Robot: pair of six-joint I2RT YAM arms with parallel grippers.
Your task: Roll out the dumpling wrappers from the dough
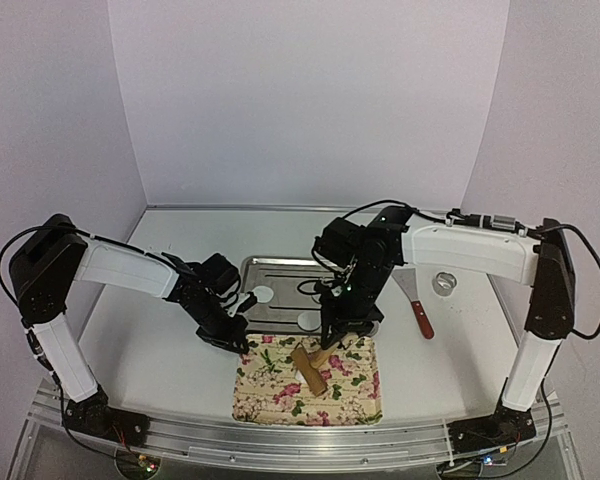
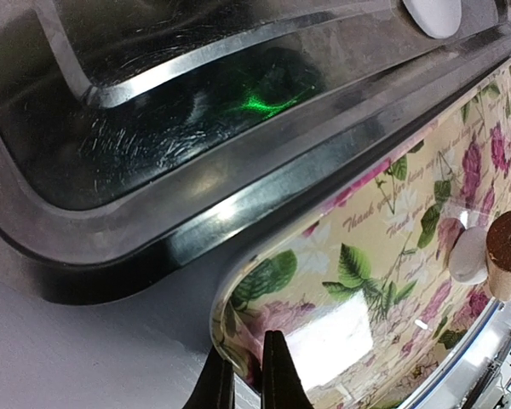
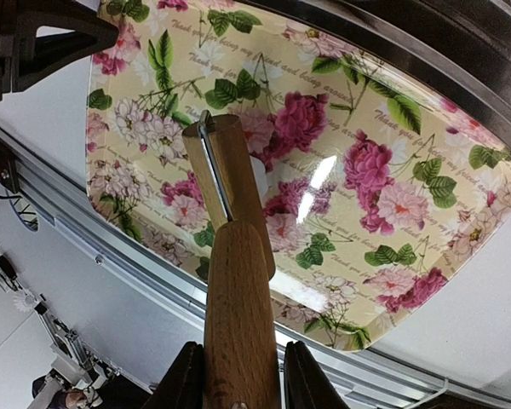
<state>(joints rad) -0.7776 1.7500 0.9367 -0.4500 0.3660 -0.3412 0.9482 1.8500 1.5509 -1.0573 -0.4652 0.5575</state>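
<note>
Two dumpling wrappers, thin white discs [image 1: 263, 295] [image 1: 308, 321], lie in the metal tray [image 1: 280, 268]; one also shows in the left wrist view [image 2: 433, 13]. A small white piece of dough [image 2: 470, 254] lies on the floral tray [image 1: 280, 400] under the wooden rolling pin [image 1: 308, 368]. My right gripper [image 3: 240, 349] is shut on the pin's handle [image 3: 238, 315], and the pin rests tilted on the dough [image 3: 257, 170]. My left gripper [image 2: 245, 349] is shut on the floral tray's far-left rim [image 2: 226, 298], one finger outside and one inside.
A scraper with a red handle [image 1: 418, 310] and the metal ring cutter [image 1: 444, 283] lie on the table right of the metal tray. The metal tray's rim [image 2: 153, 230] lies close behind the floral tray. The aluminium rail [image 1: 280, 435] runs along the near edge.
</note>
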